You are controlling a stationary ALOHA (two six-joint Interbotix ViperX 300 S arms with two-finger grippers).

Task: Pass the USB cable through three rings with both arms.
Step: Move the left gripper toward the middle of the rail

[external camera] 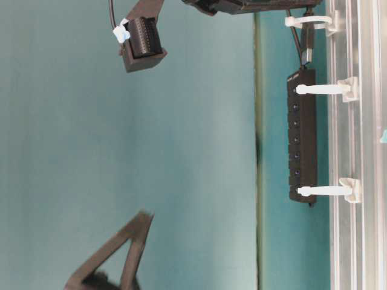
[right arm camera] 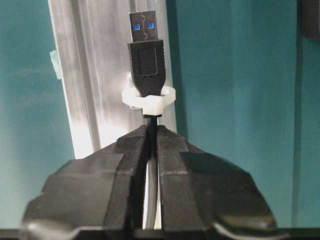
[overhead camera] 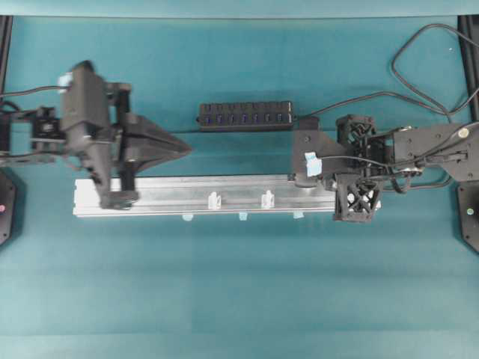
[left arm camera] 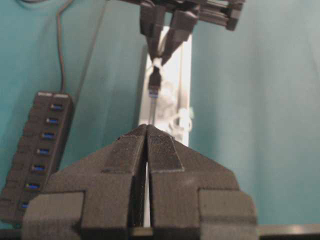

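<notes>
Beside rail point(overhead camera: 224, 196): hub point(overhead camera: 245, 116) | right gripper point(right arm camera: 151, 131) clenched on USB cable point(right arm camera: 146, 55) | left gripper point(left arm camera: 146, 131) clenched, empty

A teal cloth-covered table point(overhead camera: 239, 299) fills every view; no walls, floor or windows are seen. Faint creases are noted across the cloth. Black frame posts point(overhead camera: 6, 45) stand at the far left and far right corners. Light is even and diffuse; soft shadows are cast, and glare is seen on metal.
</notes>
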